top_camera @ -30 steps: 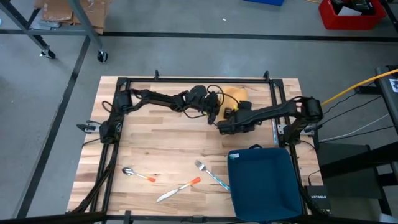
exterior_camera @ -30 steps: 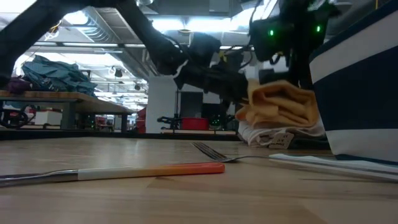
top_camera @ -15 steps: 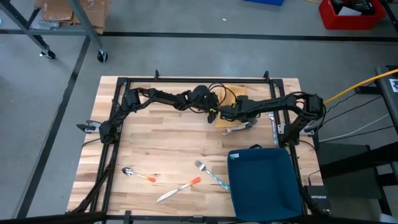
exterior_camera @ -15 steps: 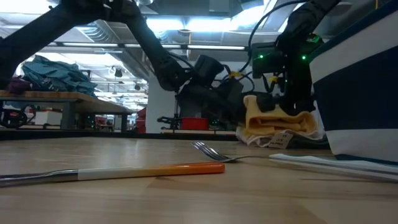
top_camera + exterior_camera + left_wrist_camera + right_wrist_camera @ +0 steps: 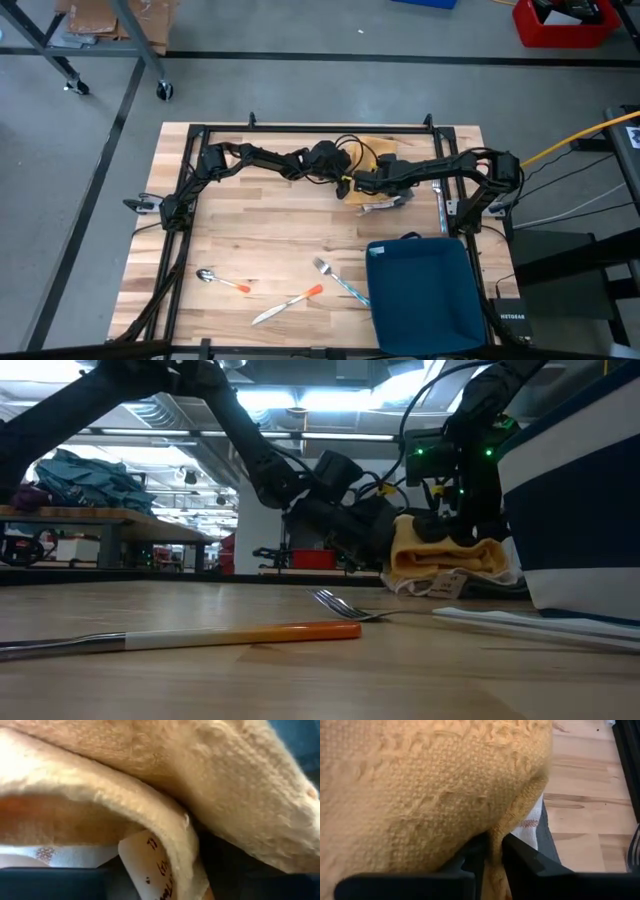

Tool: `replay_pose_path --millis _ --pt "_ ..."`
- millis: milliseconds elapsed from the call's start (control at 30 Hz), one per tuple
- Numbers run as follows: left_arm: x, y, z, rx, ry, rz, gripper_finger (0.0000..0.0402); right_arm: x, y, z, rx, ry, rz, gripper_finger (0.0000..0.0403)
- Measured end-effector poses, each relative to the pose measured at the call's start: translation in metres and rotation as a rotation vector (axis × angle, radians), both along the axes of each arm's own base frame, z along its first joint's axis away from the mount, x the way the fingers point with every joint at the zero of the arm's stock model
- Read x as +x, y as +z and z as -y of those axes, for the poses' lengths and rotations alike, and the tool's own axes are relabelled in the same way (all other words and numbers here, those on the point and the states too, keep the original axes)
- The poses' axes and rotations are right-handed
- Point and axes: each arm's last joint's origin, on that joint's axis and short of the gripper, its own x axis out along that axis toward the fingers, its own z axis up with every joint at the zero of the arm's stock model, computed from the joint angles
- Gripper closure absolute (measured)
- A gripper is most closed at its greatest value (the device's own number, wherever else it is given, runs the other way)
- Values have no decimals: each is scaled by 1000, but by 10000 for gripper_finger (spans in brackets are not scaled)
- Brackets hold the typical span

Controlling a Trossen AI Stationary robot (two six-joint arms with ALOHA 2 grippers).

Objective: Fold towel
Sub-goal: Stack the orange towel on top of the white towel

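Observation:
A folded yellow towel [image 5: 445, 548] lies bunched on the table at the far middle, resting on a white cloth [image 5: 408, 582] with a paper tag [image 5: 450, 583]. From above, the yellow towel [image 5: 380, 152] shows behind both grippers. My right gripper [image 5: 492, 851] comes down on the towel from the right and is shut on a fold of it. My left gripper [image 5: 368, 538] sits low at the bundle's left side, and the towel [image 5: 165, 785] fills its wrist view. My right gripper pinches a hanging fold at the towel's edge [image 5: 496, 836] between its two fingers [image 5: 522, 860]. It comes slanting down from above, from the table's right side. The towel bulges over the fingers, and its bulk rests on the white cloth and the table.
A dark blue bin [image 5: 422, 298] stands at the near right and shows as a striped wall [image 5: 580, 500] in the low view. A fork [image 5: 338, 280], an orange-handled knife [image 5: 288, 303] and a spoon [image 5: 222, 281] lie near the front edge.
Both grippers have sunk, and the towel bundle has come down with them onto the white cloth. My right gripper has rolled at the wrist. My left gripper has pushed in lower against the bundle's left side.

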Motion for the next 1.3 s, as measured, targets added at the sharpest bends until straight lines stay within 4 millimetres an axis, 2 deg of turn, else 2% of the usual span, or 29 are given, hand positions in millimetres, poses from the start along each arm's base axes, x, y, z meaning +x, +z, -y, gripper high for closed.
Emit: replay_pose_path --millis 200,467,733,933,1300 --pt "0 6 0 -68 29 6 227 -1 0 0 5 22 -22 297" --pt "-2 10 3 -101 17 -32 232 -2 0 0 19 95 -86 250" --pt "-4 8 6 -222 60 -79 247 -5 13 -2 110 213 -248 260" --pt "-5 8 6 -242 66 -85 254 -8 25 -2 100 223 -361 265" --pt "-4 9 6 -247 69 -76 255 -11 28 -2 94 225 -403 265"
